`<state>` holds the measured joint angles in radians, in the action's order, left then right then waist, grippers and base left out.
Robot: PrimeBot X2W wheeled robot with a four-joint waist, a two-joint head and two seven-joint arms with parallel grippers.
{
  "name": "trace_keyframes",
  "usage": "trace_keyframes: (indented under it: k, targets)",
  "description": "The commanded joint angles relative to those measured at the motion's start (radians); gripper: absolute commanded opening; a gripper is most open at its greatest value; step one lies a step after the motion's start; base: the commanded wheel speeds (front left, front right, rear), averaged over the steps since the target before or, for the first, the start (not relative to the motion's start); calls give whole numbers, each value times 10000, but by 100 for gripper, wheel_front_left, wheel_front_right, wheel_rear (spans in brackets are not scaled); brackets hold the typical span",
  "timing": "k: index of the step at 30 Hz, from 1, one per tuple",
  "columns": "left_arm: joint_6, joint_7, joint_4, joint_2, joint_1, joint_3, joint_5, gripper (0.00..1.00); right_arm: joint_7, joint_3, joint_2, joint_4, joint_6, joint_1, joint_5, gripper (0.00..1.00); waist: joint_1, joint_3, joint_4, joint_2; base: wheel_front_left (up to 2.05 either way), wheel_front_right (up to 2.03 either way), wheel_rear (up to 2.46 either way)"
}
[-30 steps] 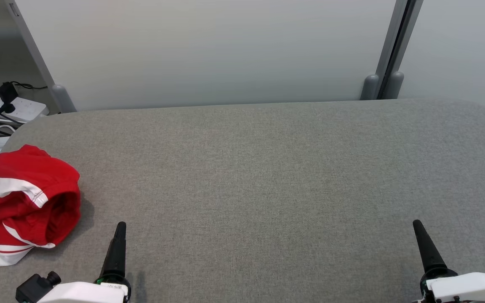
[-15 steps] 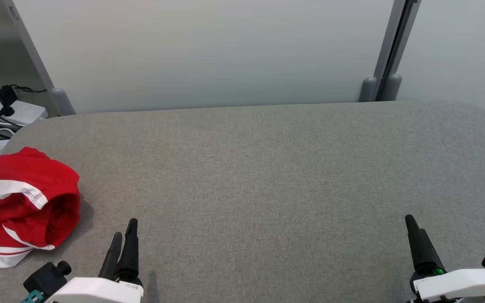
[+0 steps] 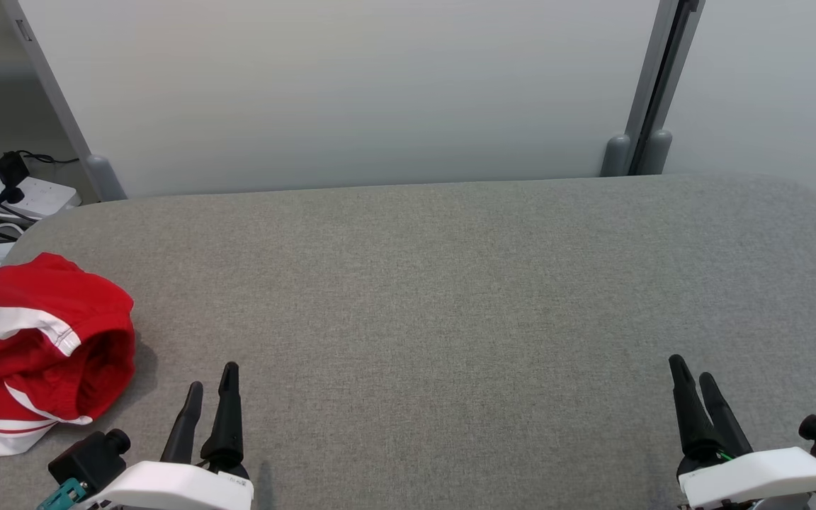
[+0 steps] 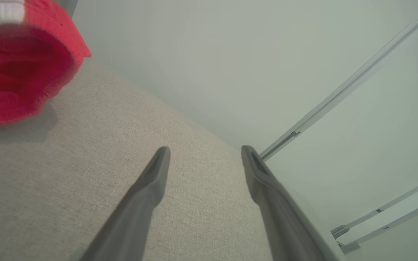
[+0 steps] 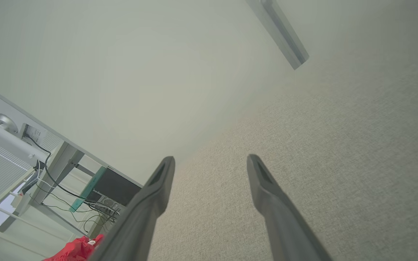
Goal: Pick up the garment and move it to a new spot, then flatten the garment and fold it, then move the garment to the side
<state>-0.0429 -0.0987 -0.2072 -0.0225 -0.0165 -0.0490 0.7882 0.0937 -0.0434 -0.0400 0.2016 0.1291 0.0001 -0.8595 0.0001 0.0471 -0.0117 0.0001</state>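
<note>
A red garment (image 3: 32, 347) with white stripes lies crumpled at the left end of the grey table (image 3: 450, 283). In the left wrist view the garment (image 4: 16, 69) is blurred at the upper left; in the right wrist view a bit of it (image 5: 74, 250) peeks out at the bottom left. My left gripper (image 3: 212, 375) hovers low at the front, just right of the garment, open and empty. Far off at the front right, my right gripper (image 3: 691, 368) is open with nothing between its fingers.
A white partition wall (image 3: 351, 92) with a grey post (image 3: 645, 106) runs behind the table. A power strip with dark cables (image 3: 4, 198) lies past the table's far left corner. The table's far edge curves at both ends.
Both wrists have rolled, so two fingers of each gripper now show where one showed. Both grippers have edged forward and slightly inward. The garment has not moved.
</note>
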Motion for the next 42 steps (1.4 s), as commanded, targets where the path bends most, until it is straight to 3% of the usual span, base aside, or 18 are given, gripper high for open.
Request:
trace_keyframes:
  k: [1, 19, 42]
  targets:
    - [59, -125, 325, -130, 427, 141, -266, 100, 173, -188, -152, -375, 9, -352, 253, 100, 0, 9, -3, -1, 0, 0, 0]
    - [375, -652, 613, -181, 477, 94, -2102, 100, 701, -576, -215, -611, 11, -332, 2333, 100, 0, 113, 23, -1, 0, 0, 0]
    - [407, -1326, 801, -247, 489, -266, -4795, 100, 1375, -1200, -401, -926, 14, -307, 4819, 100, 0, 220, -71, -1, 0, 0, 0]
